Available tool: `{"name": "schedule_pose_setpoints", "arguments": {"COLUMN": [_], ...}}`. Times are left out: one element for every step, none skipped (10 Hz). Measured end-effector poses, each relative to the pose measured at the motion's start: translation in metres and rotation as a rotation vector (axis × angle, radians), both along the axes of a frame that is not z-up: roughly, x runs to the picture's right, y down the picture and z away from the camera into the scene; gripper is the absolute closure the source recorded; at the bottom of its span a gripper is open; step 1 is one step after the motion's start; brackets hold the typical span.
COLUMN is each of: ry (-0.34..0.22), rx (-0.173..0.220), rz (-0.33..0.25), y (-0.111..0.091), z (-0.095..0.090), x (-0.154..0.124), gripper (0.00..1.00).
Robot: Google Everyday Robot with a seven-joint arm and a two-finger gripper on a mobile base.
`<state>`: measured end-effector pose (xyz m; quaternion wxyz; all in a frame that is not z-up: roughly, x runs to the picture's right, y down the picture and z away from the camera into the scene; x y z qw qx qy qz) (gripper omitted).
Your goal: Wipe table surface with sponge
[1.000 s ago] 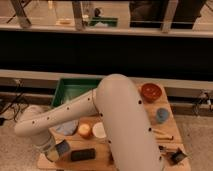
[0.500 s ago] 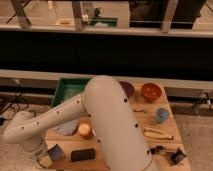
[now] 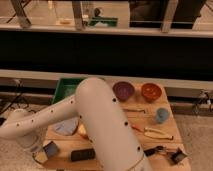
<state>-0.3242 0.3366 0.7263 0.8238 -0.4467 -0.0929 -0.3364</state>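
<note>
The sponge is a small dark blue-grey block with a yellowish side. It sits at the front-left corner of the wooden table. My gripper is low over that corner, right at the sponge and touching or almost touching it. My white arm sweeps from the bottom centre out to the left and bends down to the gripper, hiding the middle of the table.
A green tray is at the back left, with a purple bowl and an orange bowl to its right. A blue cup, blue cloth, orange fruit, black block, banana and black tool lie around.
My arm has swung further left and its elbow has come out past the table's left edge. The gripper and sponge have shifted slightly left along the front edge.
</note>
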Motion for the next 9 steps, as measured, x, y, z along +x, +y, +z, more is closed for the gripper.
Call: {"name": "schedule_pose_setpoints", "arguments": {"ry": [0.002, 0.006, 0.016, 0.030, 0.044, 0.055, 0.070, 0.078, 0.084], "rx": [0.009, 0.018, 0.027, 0.037, 0.049, 0.058, 0.066, 0.074, 0.079], "rz": [0.006, 0.018, 0.030, 0.042, 0.062, 0.073, 0.086, 0.092, 0.096], "y": [-0.005, -0.011, -0.017, -0.022, -0.028, -0.032, -0.037, -0.039, -0.041], "z": [0.003, 0.006, 0.008, 0.009, 0.008, 0.008, 0.009, 0.007, 0.005], "x": [0.000, 0.001, 0.006, 0.017, 0.031, 0.040, 0.050, 0.054, 0.058], "gripper": [1.00, 1.00, 1.00, 1.00, 1.00, 1.00, 1.00, 1.00, 1.00]}}
